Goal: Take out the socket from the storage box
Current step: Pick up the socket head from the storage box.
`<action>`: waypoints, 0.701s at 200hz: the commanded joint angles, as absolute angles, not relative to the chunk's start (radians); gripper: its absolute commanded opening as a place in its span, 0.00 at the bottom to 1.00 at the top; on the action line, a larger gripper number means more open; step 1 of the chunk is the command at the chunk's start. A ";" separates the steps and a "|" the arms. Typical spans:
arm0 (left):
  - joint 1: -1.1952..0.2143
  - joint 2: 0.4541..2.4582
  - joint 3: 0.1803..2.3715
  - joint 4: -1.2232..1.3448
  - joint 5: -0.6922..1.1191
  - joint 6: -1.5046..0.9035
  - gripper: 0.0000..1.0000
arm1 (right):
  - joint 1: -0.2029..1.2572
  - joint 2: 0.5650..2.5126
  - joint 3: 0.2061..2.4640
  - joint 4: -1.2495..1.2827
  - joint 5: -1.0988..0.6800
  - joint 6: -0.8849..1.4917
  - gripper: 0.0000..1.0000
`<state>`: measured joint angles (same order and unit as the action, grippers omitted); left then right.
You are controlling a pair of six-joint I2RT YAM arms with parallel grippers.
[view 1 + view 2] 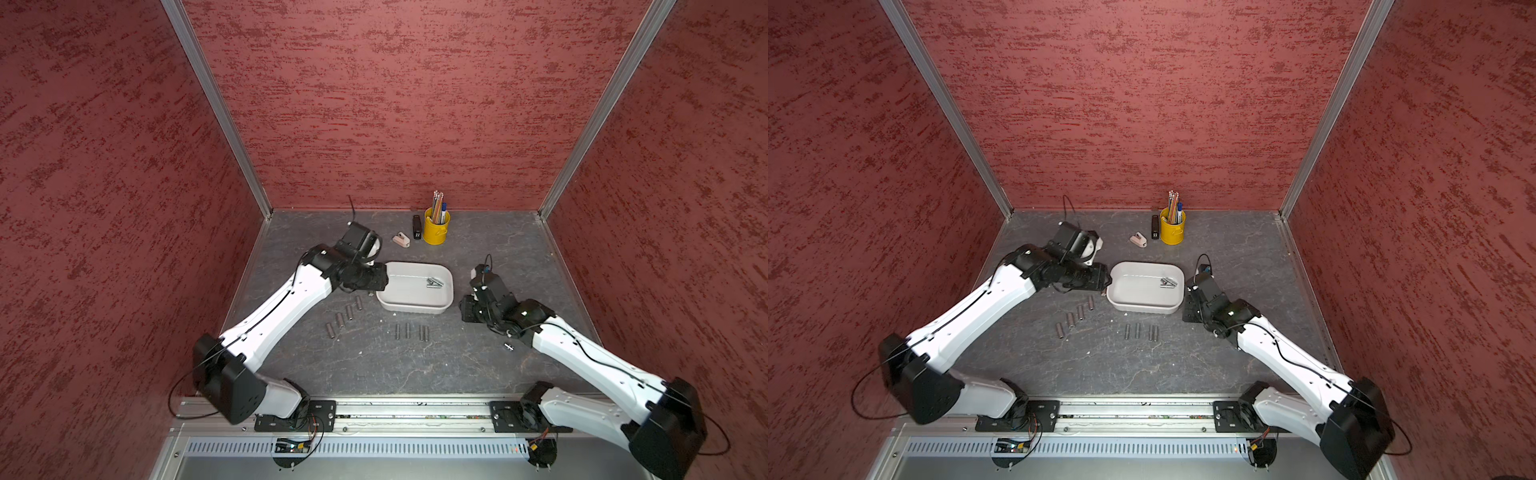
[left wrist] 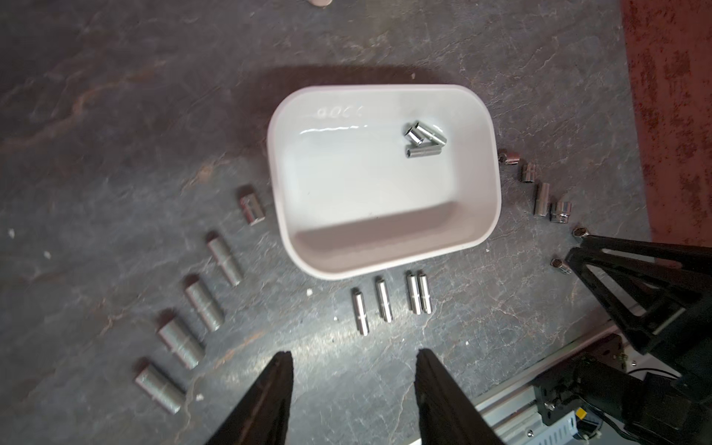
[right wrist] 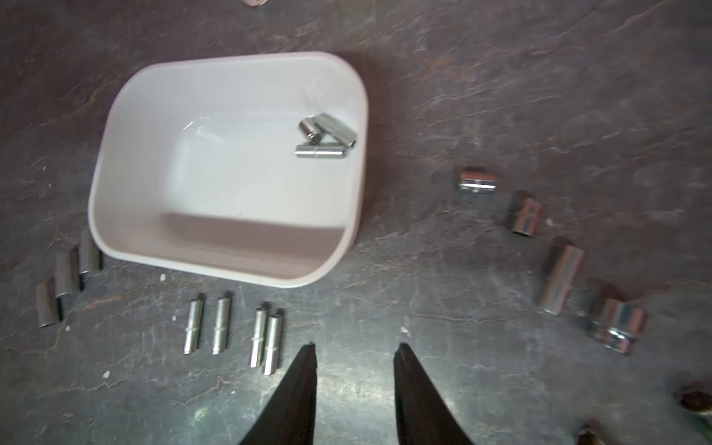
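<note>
three sockets [image 2: 424, 140] lie bunched in a corner of the white storage box [image 2: 385, 88], so the task looks barely begun: rows [image 2: 382, 300] of others sit on the table [image 2: 115, 115] around it. left gripper [image 2: 353, 352] and right gripper [image 3: 355, 345] both hang part-open, empty. the wrist views show an arc of sockets [image 3: 560, 279] that the right arm [image 1: 582, 345] mostly hides in both top views.

Robot lab test cell. Red textured wall panels [image 1: 395, 104] on aluminium posts [image 1: 216, 108] box in a grey stone-look tabletop [image 1: 478, 365]. Left arm [image 1: 286, 303] and right arm [image 1: 582, 353] are bolted to an aluminium rail [image 1: 415, 409] at its front edge, with a slotted cable duct [image 1: 374, 448] below. Staged props: storage box [image 1: 415, 307], sockets [image 1: 434, 283], yellow pen cup [image 1: 435, 232].
</note>
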<state>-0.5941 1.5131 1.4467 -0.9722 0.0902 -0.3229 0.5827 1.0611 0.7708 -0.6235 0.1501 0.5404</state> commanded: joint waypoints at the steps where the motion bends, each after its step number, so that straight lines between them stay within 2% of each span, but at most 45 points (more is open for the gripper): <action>1: -0.619 1.677 1.577 -0.978 0.049 -0.236 0.53 | 0.520 1.013 0.715 -0.645 0.145 0.472 0.37; 30: -0.658 1.913 1.775 -0.989 0.060 -0.219 0.55 | 0.444 0.976 0.664 -0.634 0.091 0.460 0.38; 73: -0.713 2.196 2.028 -1.042 0.025 -0.251 0.55 | 0.419 1.003 0.658 -0.608 0.056 0.447 0.39; 140: -0.727 2.423 2.226 -1.048 0.023 -0.319 0.56 | 0.406 1.029 0.649 -0.589 0.028 0.433 0.39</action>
<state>-0.7334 2.3749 2.1746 -1.0332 0.0235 -0.2924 0.4187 1.0256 0.6552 -0.6167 0.0479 0.4511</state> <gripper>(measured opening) 0.554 0.394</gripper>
